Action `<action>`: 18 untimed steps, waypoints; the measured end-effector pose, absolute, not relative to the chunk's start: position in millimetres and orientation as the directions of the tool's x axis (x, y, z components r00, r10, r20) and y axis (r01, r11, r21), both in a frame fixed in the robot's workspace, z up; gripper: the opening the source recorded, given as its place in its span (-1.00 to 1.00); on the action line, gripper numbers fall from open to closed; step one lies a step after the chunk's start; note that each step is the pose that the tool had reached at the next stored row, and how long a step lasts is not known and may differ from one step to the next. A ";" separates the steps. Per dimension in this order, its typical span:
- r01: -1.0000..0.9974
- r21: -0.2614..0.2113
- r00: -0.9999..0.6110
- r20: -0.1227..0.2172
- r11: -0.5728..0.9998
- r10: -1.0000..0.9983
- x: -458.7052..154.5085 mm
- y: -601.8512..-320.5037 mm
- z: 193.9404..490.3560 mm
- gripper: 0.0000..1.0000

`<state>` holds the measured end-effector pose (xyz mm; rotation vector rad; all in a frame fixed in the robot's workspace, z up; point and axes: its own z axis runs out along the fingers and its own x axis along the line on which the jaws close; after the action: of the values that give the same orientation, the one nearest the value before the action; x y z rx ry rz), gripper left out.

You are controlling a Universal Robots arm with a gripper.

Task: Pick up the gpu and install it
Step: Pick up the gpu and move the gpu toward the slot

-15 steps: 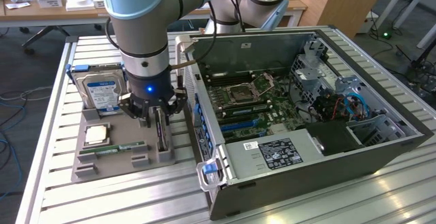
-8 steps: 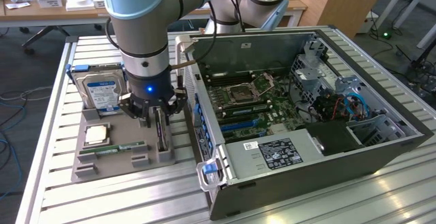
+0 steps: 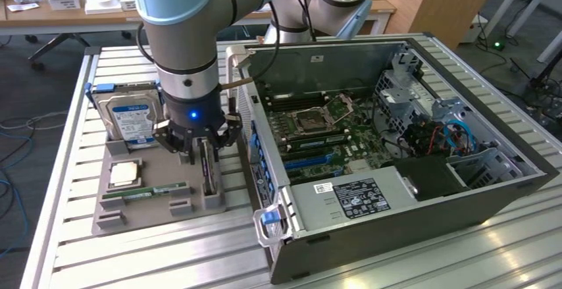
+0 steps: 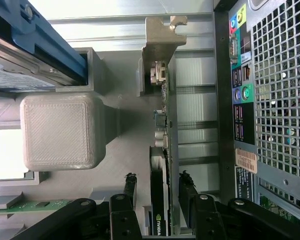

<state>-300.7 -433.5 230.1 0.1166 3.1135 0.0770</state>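
The tool (image 3: 204,154) (image 4: 160,182) hangs straight down from the arm, its two black fingers (image 4: 131,186) spread and standing one on each side of the gpu (image 3: 209,174) (image 4: 160,165). In the wrist view a sliver of grey shows between one finger and the card's black face, while the other finger sits right up against the board side. I cannot tell whether that one touches.

The gpu stands on its long edge directly under the tool, seated in a slot of the grey holder tray (image 3: 131,213) (image 4: 125,125). Its silver end bracket (image 4: 157,40) is at the end of the card farthest from the fingers.

Just beside the tool, on the side away from the computer case (image 3: 422,203) (image 4: 270,100), the same tray carries a hard drive (image 3: 131,118) (image 4: 20,65) with a blue-and-white label, upright in its own slot. A square processor chip (image 3: 126,172) lies flat there too, along with a narrow green RAM stick (image 3: 145,191) (image 4: 35,205).

On the tool's other side, close by, the case lies open on the table (image 3: 176,256), its rear port panel (image 4: 240,95) facing the card. Farther from the tool, inside the case, the green motherboard (image 3: 343,131) is exposed.
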 end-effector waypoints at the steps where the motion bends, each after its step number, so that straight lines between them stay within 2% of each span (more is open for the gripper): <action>1: 0.074 0.050 -0.997 -0.023 0.996 0.075 -300.7 -433.5 230.1 -0.05; 5: 0.074 0.050 -0.997 -0.023 0.996 0.075 -300.7 -433.5 230.1 -0.08; 6: 0.074 0.050 -0.997 -0.023 0.996 0.075 -300.7 -433.5 230.1 -0.22; 12: 0.074 0.050 -0.997 -0.023 0.996 0.075 -300.7 -433.4 230.1 -0.25; 13: 0.074 0.050 -0.997 -0.023 0.996 0.075 -300.7 -433.5 230.1 -0.37; 14: 0.074 0.050 -0.997 -0.023 0.996 0.075 -300.7 -433.5 230.1 -0.37; 15: 0.074 0.050 -0.997 -0.023 0.996 0.075 -300.7 -433.5 230.1 -0.47; 18: 0.074 0.050 -0.997 -0.023 0.996 0.075 -300.7 -433.5 230.1 -0.47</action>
<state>-300.7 -433.5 230.1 0.1166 3.1136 0.0770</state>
